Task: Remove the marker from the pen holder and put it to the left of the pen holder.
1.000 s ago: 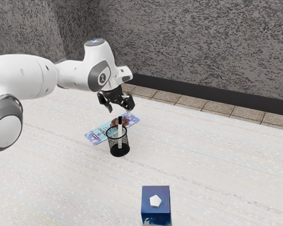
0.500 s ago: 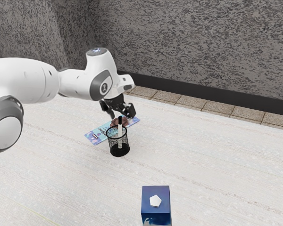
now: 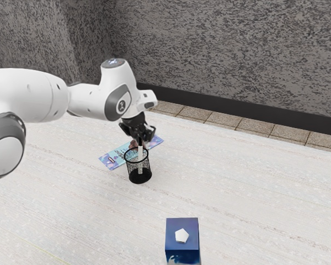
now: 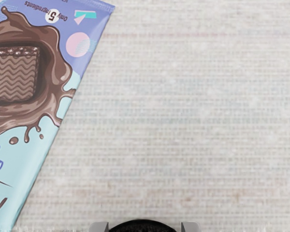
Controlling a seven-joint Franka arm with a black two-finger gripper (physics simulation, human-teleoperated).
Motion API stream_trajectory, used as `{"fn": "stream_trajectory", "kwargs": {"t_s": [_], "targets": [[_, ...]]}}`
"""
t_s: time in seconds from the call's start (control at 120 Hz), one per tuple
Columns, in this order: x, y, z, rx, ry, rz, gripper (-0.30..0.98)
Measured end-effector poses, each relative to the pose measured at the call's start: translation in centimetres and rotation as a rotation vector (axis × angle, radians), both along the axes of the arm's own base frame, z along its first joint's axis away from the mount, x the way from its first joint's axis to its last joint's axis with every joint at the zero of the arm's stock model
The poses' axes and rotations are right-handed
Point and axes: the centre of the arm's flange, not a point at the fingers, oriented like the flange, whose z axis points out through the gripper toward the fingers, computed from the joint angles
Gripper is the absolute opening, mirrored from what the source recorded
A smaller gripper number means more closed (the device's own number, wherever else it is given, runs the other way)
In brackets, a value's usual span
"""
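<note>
Marker (image 3: 140, 161) upright in pen holder (image 3: 139, 178), black top (image 4: 142, 226) gripped by end effector (image 3: 140, 141), fingers closed to its width.

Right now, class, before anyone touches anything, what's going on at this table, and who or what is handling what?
I'm a robot arm, with my tool closed on the capped top of the marker. The marker stands upright inside the black mesh pen holder, so it has not yet been lifted out. A chocolate bar lies flat near the holder, and a blue box stands farther off.
</note>
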Motion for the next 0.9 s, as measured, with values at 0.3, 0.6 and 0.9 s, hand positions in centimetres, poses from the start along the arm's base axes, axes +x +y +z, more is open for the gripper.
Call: {"fn": "stream_trajectory", "kwargs": {"t_s": [0.3,0.6,0.9], "targets": [[-0.3,0.3,0.3,0.004,-0.013,0.000,-0.03],[-0.4,0.3,3.2,0.004,-0.058,0.016,-0.07],[-1.3,0.7,9.8,-0.021,-0.133,0.038,-0.08]]}}
